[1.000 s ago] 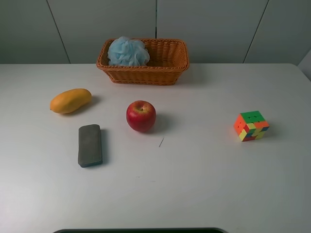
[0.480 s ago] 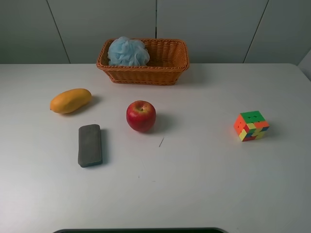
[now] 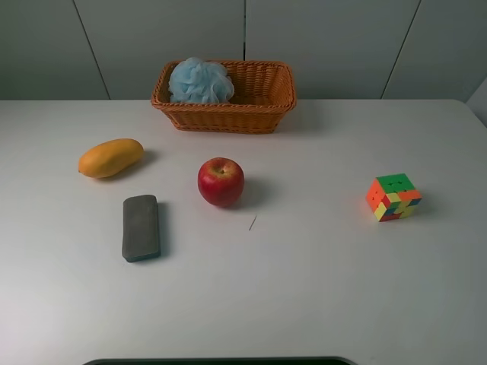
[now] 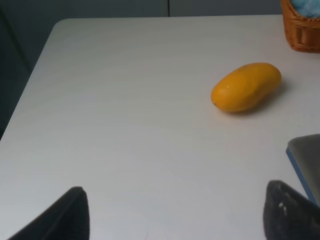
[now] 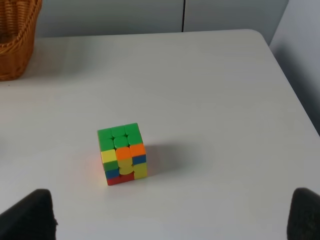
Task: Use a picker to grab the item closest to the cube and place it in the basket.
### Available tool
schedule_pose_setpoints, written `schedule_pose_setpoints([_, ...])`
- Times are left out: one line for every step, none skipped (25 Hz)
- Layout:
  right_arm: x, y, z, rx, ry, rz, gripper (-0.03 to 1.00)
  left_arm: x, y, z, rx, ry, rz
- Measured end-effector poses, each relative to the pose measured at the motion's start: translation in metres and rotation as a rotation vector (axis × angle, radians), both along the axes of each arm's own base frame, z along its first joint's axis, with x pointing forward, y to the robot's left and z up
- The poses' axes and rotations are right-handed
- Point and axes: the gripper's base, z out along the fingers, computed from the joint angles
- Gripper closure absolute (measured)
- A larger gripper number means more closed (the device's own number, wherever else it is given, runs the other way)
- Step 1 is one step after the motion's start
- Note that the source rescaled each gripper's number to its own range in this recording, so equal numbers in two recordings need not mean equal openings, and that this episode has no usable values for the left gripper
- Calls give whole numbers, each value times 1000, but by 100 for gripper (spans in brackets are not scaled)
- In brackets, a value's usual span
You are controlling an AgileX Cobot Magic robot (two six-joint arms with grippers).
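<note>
Apple sits left of cube; basket behind

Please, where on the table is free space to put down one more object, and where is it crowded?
The widest bare patch lies between the apple and the cube, running forward to the table's near edge. Bare table also shows right of the basket. It is crowded on the left, where the mango, the grey block and the apple sit close together.
</note>
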Motion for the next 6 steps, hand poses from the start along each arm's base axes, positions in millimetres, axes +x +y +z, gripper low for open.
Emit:
schedule_pose_setpoints([0,0,0,0,0,0,-3,0,0,0,0,0,0])
schedule_pose_setpoints([0,0,0,0,0,0,-3,0,0,0,0,0,0])
schedule_pose_setpoints([0,0,0,0,0,0,-3,0,0,0,0,0,0])
schedule_pose_setpoints([0,0,0,0,0,0,-3,0,0,0,0,0,0])
schedule_pose_setpoints([0,0,0,0,0,0,-3,0,0,0,0,0,0])
schedule_pose_setpoints([0,0,0,0,0,0,-3,0,0,0,0,0,0])
